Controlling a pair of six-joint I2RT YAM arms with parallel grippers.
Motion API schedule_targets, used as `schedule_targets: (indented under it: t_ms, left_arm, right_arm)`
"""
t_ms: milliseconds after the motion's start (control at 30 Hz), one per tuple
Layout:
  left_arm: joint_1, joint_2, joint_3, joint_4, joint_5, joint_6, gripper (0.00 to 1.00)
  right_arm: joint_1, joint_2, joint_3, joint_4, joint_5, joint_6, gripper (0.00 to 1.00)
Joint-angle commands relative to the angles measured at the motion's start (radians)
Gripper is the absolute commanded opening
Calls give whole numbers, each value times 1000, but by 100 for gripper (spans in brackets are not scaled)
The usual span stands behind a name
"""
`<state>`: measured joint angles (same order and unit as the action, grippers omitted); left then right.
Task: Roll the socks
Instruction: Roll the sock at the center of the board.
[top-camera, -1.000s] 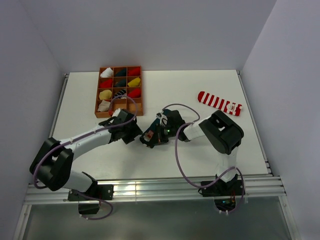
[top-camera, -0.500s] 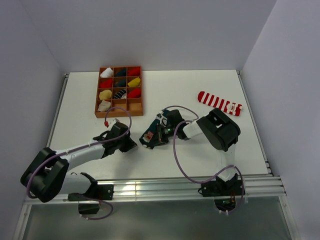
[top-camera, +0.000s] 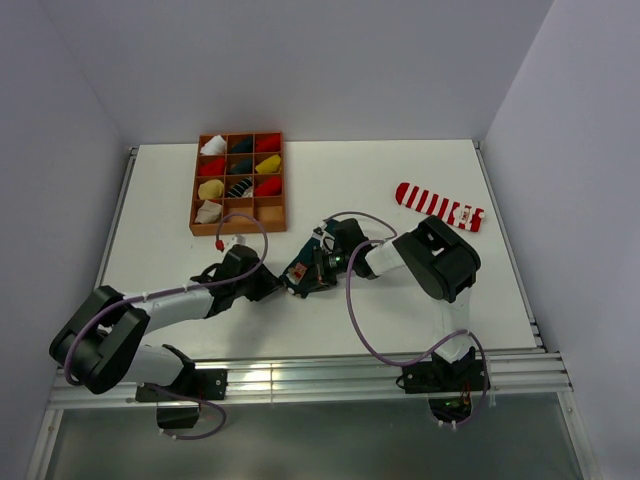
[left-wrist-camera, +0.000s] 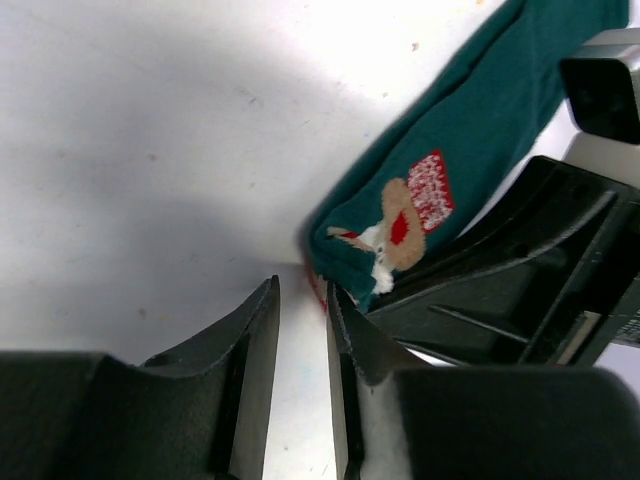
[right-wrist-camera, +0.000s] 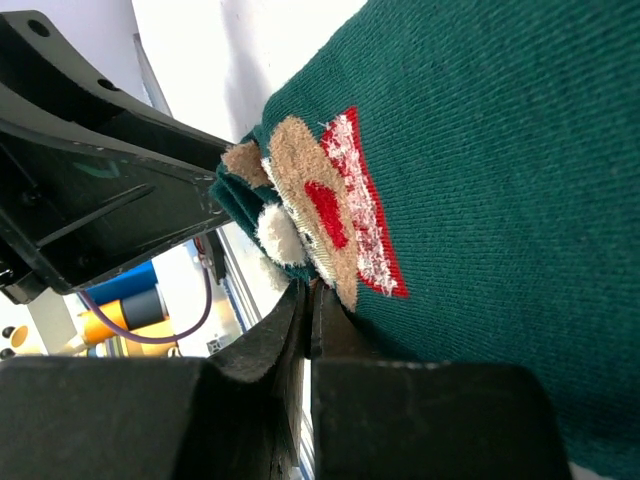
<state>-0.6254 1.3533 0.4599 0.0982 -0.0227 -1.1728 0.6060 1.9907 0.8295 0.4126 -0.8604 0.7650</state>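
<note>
The dark green sock with a figure (top-camera: 297, 270) lies mid-table, and my right gripper (top-camera: 311, 272) is shut on its edge. In the right wrist view the jaws (right-wrist-camera: 308, 290) pinch the sock (right-wrist-camera: 480, 150) just under the figure's face. My left gripper (top-camera: 271, 287) sits low just left of the sock. In the left wrist view it (left-wrist-camera: 301, 288) is slightly open with nothing between the jaws, its right fingertip against the sock's (left-wrist-camera: 470, 130) corner. The red-and-white striped sock (top-camera: 440, 205) lies flat at the far right. The beige sock is in the tray's front left compartment.
An orange compartment tray (top-camera: 196, 185) with rolled red, yellow, white and dark bundles stands at the back left. The right gripper's black body (left-wrist-camera: 520, 270) lies close beside my left fingers. Walls close in the table on both sides.
My left gripper pulled back toward the near edge and dropped low, then slid right to the sock's corner. The right gripper stayed shut on the green sock, barely moving.
</note>
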Motion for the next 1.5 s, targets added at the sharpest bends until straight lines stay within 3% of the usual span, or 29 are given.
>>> schedule_targets:
  t_ms: [0,700,867,1233,1467]
  left_arm:
    - [-2,-6,-16,96,13,13,31]
    - [0,63,-1,159,13,4,35]
    - [3,99,26,101,-6,-17,36]
    - [3,199,80,-69,-56,-56,18]
    - [3,254,103,-149,-82,-59,11]
  right_arm:
    - [-5,42,-1,-110,67,-43,0]
    - [-5,45,31,-176,90,-55,0]
    - [-5,46,54,-225,95,-67,0]
    - [-5,5,86,-320,167,-93,0]
    - [1,-105,92,-426,289,-170,25]
